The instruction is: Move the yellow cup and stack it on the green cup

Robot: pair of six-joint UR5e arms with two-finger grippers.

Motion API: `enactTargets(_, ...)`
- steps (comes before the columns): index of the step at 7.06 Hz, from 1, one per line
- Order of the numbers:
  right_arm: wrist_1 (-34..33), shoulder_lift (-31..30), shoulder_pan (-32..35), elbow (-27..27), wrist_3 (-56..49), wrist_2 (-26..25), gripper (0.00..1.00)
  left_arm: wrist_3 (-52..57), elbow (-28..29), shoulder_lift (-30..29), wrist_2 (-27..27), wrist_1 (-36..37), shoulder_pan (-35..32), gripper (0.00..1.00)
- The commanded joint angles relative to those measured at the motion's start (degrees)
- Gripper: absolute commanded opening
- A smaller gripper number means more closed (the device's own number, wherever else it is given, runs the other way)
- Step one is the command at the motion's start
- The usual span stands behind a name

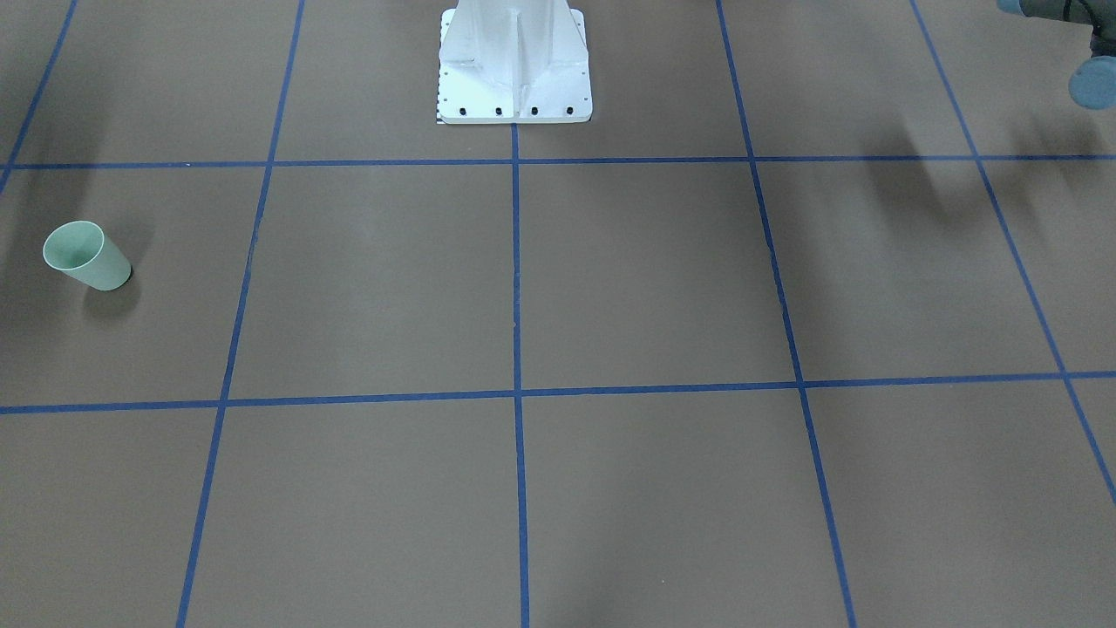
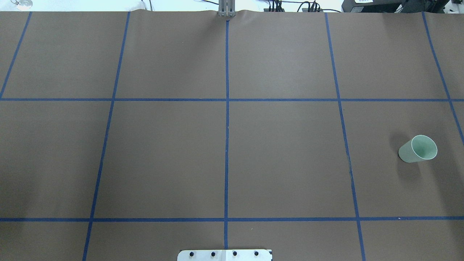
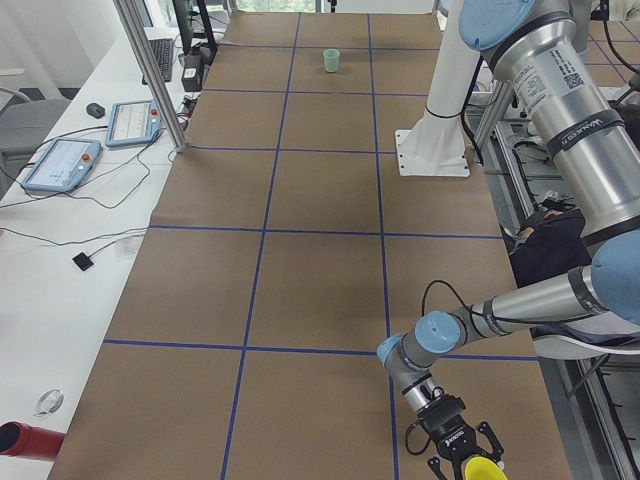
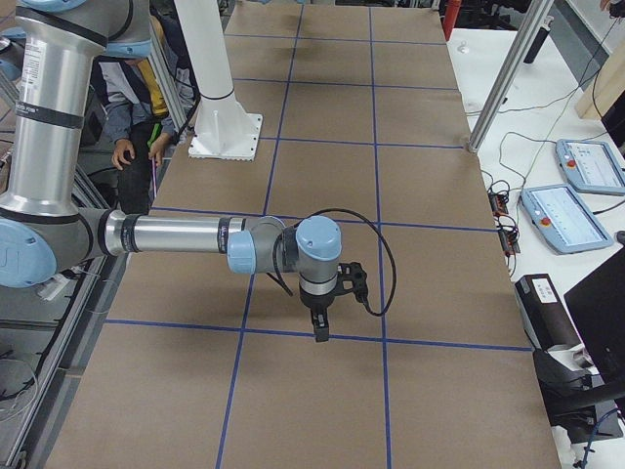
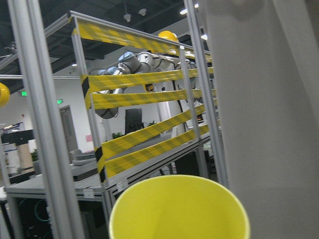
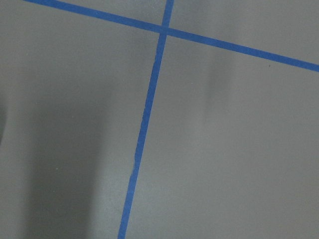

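The green cup (image 2: 417,149) stands upright and alone on the brown table on my right side; it also shows in the front-facing view (image 1: 85,255) and far off in the exterior left view (image 3: 331,60). The yellow cup (image 3: 483,469) is at the table's left end, right at my left gripper (image 3: 468,455). Its rim fills the bottom of the left wrist view (image 5: 179,209). That gripper is shut on it. My right gripper (image 4: 320,327) points down over a blue tape line, with nothing under it; it is open.
The white robot pedestal (image 1: 514,65) stands at the table's near-robot edge. Blue tape lines (image 2: 227,127) grid the brown table. Two tablets (image 3: 60,165) and cables lie on a white side table. An aluminium post (image 3: 150,70) rises there. A person (image 4: 137,98) sits behind the robot.
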Motion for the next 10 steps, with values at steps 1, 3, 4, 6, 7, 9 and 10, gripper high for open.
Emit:
enactTargets(1,0.32,0.04,0.00,0.12,0.00,0.86,1.00,4.33,0.25,1.30,13.10,-9.63,-4.10,0.34)
enactTargets(3,0.32,0.04,0.00,0.12,-0.09,0.87,1.00,15.20,0.52,1.22,24.80,-25.84,-10.69,0.34)
enactTargets(4,0.32,0.04,0.00,0.38,-0.09,0.95,1.00,23.01,1.65,0.96,28.85,-36.47,-14.20,0.34)
enactTargets(6,0.50,0.04,0.00,0.48,-0.09,1.31,1.00,50.09,7.69,-3.14,30.21,-64.64,-24.72,0.34)
enactTargets(7,2.41,0.04,0.00,0.04,-0.09,1.39,1.00,64.51,11.81,-8.83,29.77,-74.10,-30.09,0.34)
enactTargets(9,3.13,0.04,0.00,0.04,0.00,3.66,1.00,75.53,12.83,-17.99,20.87,-77.26,-34.96,0.31)
enactTargets(10,3.13,0.04,0.00,0.04,0.09,4.11,1.00,84.17,12.73,-21.77,14.19,-80.84,-38.54,0.30)
